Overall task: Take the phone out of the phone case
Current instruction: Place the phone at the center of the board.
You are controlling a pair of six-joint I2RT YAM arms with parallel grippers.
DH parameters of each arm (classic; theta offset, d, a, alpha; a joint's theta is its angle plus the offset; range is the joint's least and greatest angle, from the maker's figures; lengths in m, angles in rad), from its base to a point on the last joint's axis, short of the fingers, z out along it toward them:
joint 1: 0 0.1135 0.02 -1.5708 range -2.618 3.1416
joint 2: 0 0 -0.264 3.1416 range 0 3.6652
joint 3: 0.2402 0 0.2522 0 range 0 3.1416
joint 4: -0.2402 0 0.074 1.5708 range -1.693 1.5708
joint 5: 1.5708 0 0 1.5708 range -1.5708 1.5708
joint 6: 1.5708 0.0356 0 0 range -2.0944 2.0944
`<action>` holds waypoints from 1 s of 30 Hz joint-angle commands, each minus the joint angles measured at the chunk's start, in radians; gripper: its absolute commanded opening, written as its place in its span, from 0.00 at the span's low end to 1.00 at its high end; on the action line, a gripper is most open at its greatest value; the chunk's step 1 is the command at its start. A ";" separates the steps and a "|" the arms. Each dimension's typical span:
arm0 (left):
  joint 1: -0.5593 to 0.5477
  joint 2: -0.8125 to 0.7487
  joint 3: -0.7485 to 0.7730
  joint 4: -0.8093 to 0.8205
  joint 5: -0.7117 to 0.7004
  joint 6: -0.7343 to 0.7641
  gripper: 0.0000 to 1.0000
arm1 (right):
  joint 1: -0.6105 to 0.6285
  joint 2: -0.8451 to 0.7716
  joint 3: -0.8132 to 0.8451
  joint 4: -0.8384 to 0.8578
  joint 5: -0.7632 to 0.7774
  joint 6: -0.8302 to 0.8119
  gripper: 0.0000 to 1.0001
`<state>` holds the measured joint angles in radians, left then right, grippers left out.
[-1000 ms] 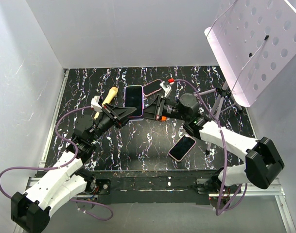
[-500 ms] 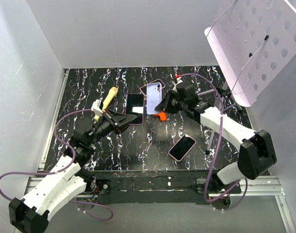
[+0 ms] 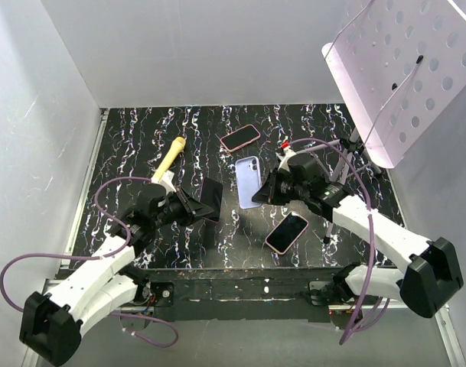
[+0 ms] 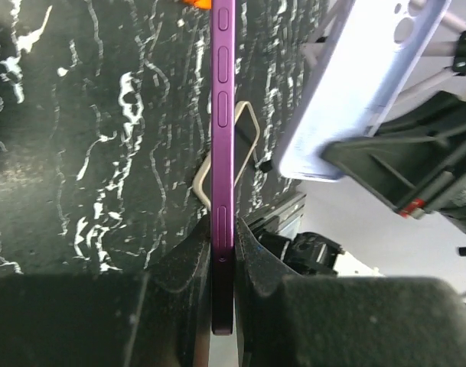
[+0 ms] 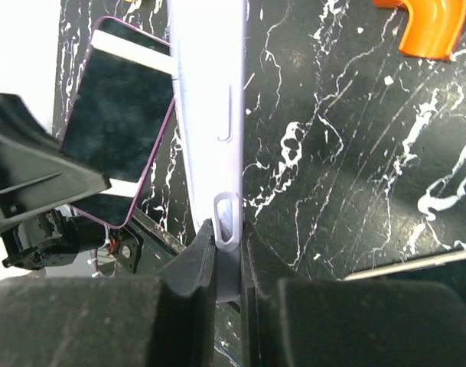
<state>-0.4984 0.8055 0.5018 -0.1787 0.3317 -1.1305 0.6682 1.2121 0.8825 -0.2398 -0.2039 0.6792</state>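
Phone and case apart, one in each gripper, above mid-table.

Left gripper (image 4: pixel 222 248) is clamped across the two flat faces of the bare purple phone (image 4: pixel 222 130). Right gripper (image 5: pixel 226 241) is pinched on one end of the lavender case (image 5: pixel 208 115), just right of the phone and not touching it. Judged: the phone is rigid, dense, smooth-sided, slip-prone and breakable, so a hold across the faces suits it. The case is light and flexible, and an end hold may let it bend. No brand, label or writing readable. Two cased phones (image 3: pixel 240 138) (image 3: pixel 287 232) lie on the table (image 3: pixel 141 130).
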 commanded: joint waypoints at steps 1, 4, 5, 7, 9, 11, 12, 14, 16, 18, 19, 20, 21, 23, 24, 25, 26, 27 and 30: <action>0.011 0.017 -0.061 0.094 0.099 0.040 0.00 | -0.001 -0.081 -0.040 0.004 0.024 -0.026 0.01; -0.032 -0.003 -0.266 0.345 0.110 -0.167 0.00 | 0.001 -0.109 -0.059 0.008 0.024 -0.021 0.01; -0.072 -0.017 -0.332 0.425 0.078 -0.237 0.00 | 0.001 -0.115 -0.062 0.013 0.020 -0.020 0.01; -0.150 -0.043 -0.410 0.537 -0.037 -0.293 0.00 | 0.001 -0.129 -0.068 0.017 0.011 -0.017 0.01; -0.170 -0.074 -0.402 0.501 -0.139 -0.255 0.00 | -0.001 -0.141 -0.074 0.022 0.006 -0.012 0.01; -0.170 -0.083 -0.370 0.475 -0.195 -0.197 0.00 | 0.001 -0.155 -0.082 0.022 0.008 -0.009 0.01; -0.169 -0.072 -0.352 0.463 -0.221 -0.171 0.00 | 0.001 -0.166 -0.085 0.022 0.006 -0.007 0.01; -0.167 -0.017 -0.315 0.484 -0.247 -0.143 0.00 | 0.001 -0.184 -0.091 0.016 0.015 -0.004 0.01; -0.144 0.084 -0.273 0.540 -0.223 -0.127 0.00 | 0.001 -0.206 -0.099 0.010 0.023 -0.001 0.01; -0.112 0.241 -0.235 0.626 -0.171 -0.127 0.00 | 0.001 -0.226 -0.106 0.004 0.029 0.005 0.01; -0.095 0.317 -0.215 0.689 -0.139 -0.135 0.00 | -0.001 -0.239 -0.108 0.002 0.034 0.006 0.01; -0.076 0.375 -0.198 0.747 -0.116 -0.143 0.00 | -0.001 -0.252 -0.112 0.000 0.037 0.006 0.01; -0.059 0.444 -0.175 0.804 -0.091 -0.143 0.00 | 0.001 -0.264 -0.117 -0.001 0.040 0.008 0.01; -0.031 0.548 -0.125 0.873 -0.059 -0.149 0.00 | 0.001 -0.278 -0.123 -0.009 0.049 0.010 0.01; -0.019 0.593 -0.103 0.912 -0.048 -0.137 0.00 | -0.001 -0.287 -0.126 -0.013 0.050 0.010 0.01; -0.011 0.638 -0.077 0.917 -0.046 -0.134 0.00 | 0.001 -0.298 -0.131 -0.018 0.057 0.007 0.01; -0.005 0.676 -0.054 0.912 -0.052 -0.132 0.00 | 0.001 -0.307 -0.134 -0.021 0.058 0.008 0.01; 0.000 0.707 -0.039 0.918 -0.063 -0.124 0.00 | 0.001 -0.315 -0.140 -0.023 0.064 0.011 0.01; 0.009 0.800 0.009 0.947 -0.051 -0.135 0.00 | -0.001 -0.335 -0.152 -0.027 0.067 0.013 0.01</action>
<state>-0.5026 1.5440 0.4320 0.6163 0.2459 -1.2789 0.6682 0.9146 0.7414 -0.2832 -0.1585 0.6849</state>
